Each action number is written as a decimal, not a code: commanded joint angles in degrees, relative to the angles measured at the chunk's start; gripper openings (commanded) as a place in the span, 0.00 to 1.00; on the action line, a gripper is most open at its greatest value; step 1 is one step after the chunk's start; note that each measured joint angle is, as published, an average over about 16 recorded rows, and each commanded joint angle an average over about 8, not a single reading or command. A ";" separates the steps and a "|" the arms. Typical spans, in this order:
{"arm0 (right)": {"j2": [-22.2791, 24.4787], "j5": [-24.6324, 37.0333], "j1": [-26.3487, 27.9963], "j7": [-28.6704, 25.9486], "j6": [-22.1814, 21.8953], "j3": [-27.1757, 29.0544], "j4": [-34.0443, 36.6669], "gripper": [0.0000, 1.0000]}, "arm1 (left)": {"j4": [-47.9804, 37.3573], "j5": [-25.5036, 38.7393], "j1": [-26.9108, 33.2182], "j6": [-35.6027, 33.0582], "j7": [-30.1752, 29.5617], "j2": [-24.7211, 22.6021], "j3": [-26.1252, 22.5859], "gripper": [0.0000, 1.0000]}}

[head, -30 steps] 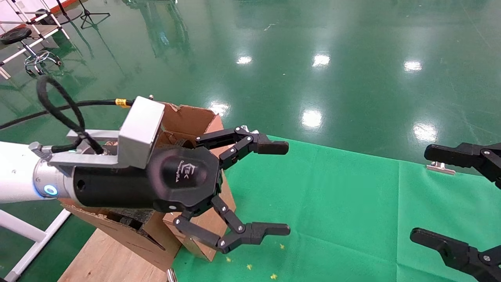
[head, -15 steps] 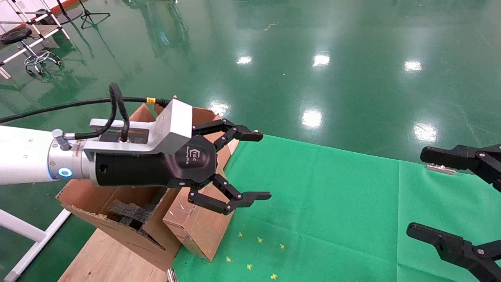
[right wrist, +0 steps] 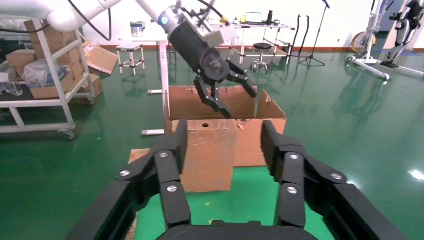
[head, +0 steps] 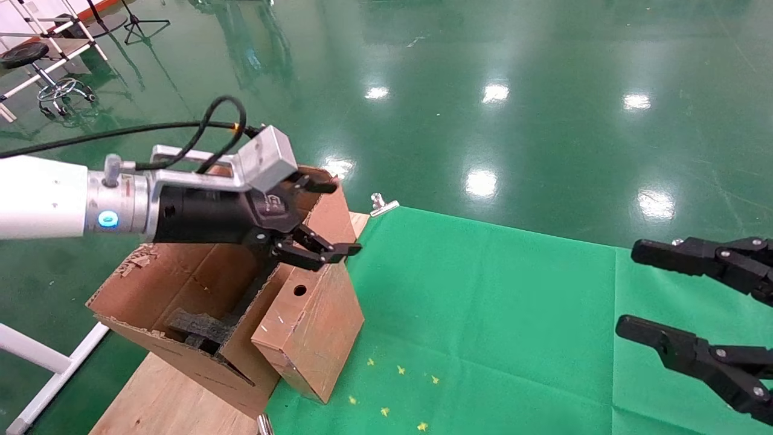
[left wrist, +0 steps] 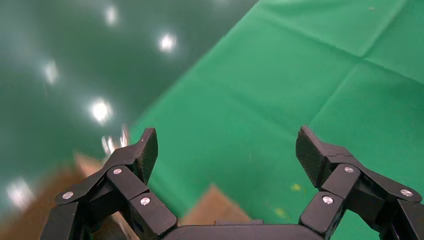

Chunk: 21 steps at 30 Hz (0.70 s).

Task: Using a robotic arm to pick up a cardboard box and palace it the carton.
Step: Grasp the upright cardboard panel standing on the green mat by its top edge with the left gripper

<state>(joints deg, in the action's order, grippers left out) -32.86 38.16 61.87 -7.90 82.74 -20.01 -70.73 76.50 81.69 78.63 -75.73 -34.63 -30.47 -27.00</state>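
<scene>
The cardboard box (head: 317, 320), slim and reddish-brown, stands on edge on the green cloth, against the outer wall of the carton (head: 181, 284). Its narrow top side has a small round hole. My left gripper (head: 331, 217), on the white arm, hovers open just above that top side with nothing between its fingers. The left wrist view shows the left gripper (left wrist: 226, 147) spread wide over the cloth, with a brown corner of the box (left wrist: 212, 205) below. My right gripper (head: 633, 289) is closing at the far right. From the right gripper (right wrist: 223, 145), the box (right wrist: 207, 155) stands before the carton (right wrist: 250, 135).
Black foam pieces (head: 196, 326) lie inside the carton. A silver clip (head: 382, 205) holds the green cloth (head: 495, 314) at its far edge. Small yellow bits (head: 398, 370) dot the cloth. Bare wood tabletop (head: 163, 393) shows at the near left. A shelf cart (right wrist: 40, 75) stands beyond.
The left arm has drawn back and sunk toward the carton, bringing its open gripper from over the cloth to just above the box's top. The right gripper has shifted slightly left.
</scene>
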 commanded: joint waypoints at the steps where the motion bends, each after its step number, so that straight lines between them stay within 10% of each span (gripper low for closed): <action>1: 0.00 0.00 0.00 0.00 0.00 0.00 0.00 0.00 | -0.25 4.28 2.22 -0.52 -6.44 0.14 -1.71 1.00; 10: 0.00 0.00 0.00 0.00 0.00 0.00 0.00 0.00 | -0.59 11.58 7.54 -6.87 -25.06 -1.23 -5.47 1.00; 21: 0.00 0.00 0.00 0.00 0.00 0.00 0.00 0.00 | -0.48 15.76 8.53 -10.18 -31.50 -2.91 -8.47 1.00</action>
<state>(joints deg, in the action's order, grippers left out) -32.86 38.16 61.87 -7.90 82.73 -20.01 -70.73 76.06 97.02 86.89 -85.92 -65.98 -33.27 -35.43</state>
